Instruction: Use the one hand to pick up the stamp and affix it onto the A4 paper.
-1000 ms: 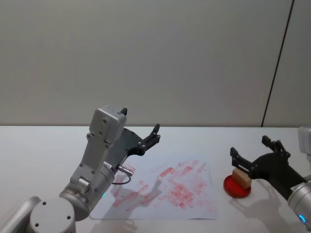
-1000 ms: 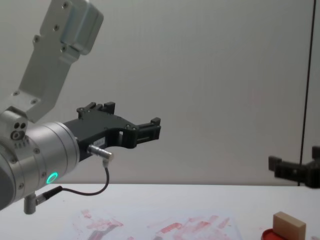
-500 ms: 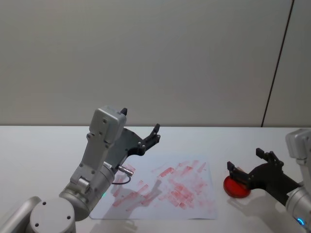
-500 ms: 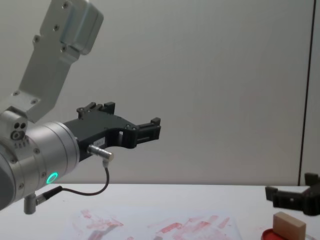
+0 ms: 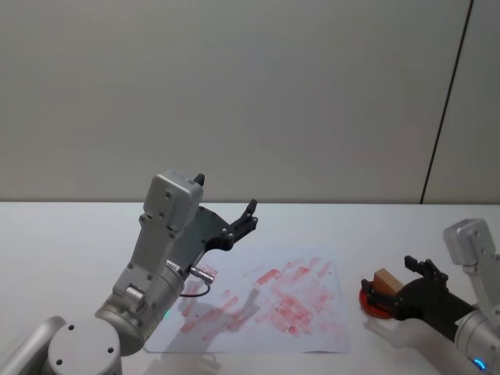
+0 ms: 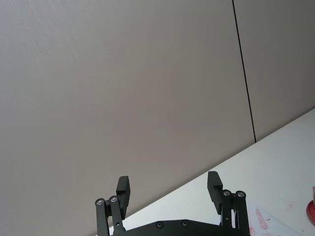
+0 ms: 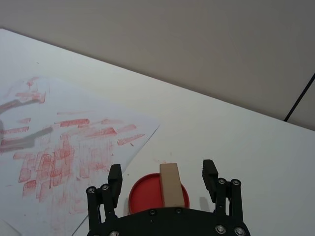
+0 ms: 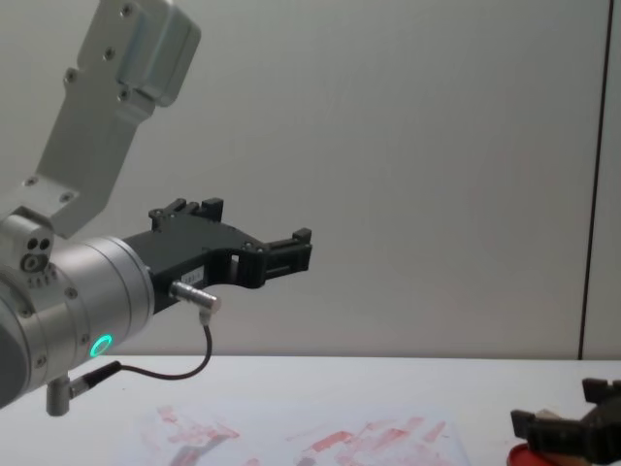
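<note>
Both jaws of the right gripper (image 7: 162, 171) stand open near the counter's (image 7: 236, 142) right edge, one on each side of the stamp (image 7: 170, 184), which stands on the red pad (image 7: 142, 194). Closing off-centre could tip the narrow block or drag the pad along, and a weak pinch could drop it short of the paper (image 7: 59, 147) at mid-counter. The left gripper (image 6: 168, 181) hangs open and idle, raised over the paper.

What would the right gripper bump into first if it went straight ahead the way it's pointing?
Most likely the stamp. It stands on the red ink pad, straight ahead of the open right gripper. Exact depth is hard to judge.
</note>
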You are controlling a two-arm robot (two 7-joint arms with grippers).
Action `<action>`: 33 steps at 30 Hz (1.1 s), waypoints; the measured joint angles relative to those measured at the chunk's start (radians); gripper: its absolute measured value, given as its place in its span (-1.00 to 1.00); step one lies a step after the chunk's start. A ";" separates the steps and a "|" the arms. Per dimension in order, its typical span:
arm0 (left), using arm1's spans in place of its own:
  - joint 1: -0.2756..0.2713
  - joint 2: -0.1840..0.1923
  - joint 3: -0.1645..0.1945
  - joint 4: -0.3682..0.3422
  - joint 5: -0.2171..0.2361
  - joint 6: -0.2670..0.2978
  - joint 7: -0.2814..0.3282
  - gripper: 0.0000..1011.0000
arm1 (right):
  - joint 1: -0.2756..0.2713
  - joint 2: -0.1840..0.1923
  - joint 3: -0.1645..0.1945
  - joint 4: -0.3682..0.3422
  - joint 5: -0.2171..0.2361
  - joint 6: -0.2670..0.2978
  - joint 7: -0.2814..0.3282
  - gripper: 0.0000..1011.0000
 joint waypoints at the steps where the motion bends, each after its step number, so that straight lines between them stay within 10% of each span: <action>1: 0.000 0.000 0.000 0.000 0.000 0.000 0.000 0.98 | 0.001 0.000 0.000 0.002 -0.002 0.001 0.002 0.98; 33: 0.000 0.000 0.000 0.000 0.000 0.000 0.000 0.98 | 0.054 -0.019 -0.004 0.098 -0.014 0.015 0.020 -0.57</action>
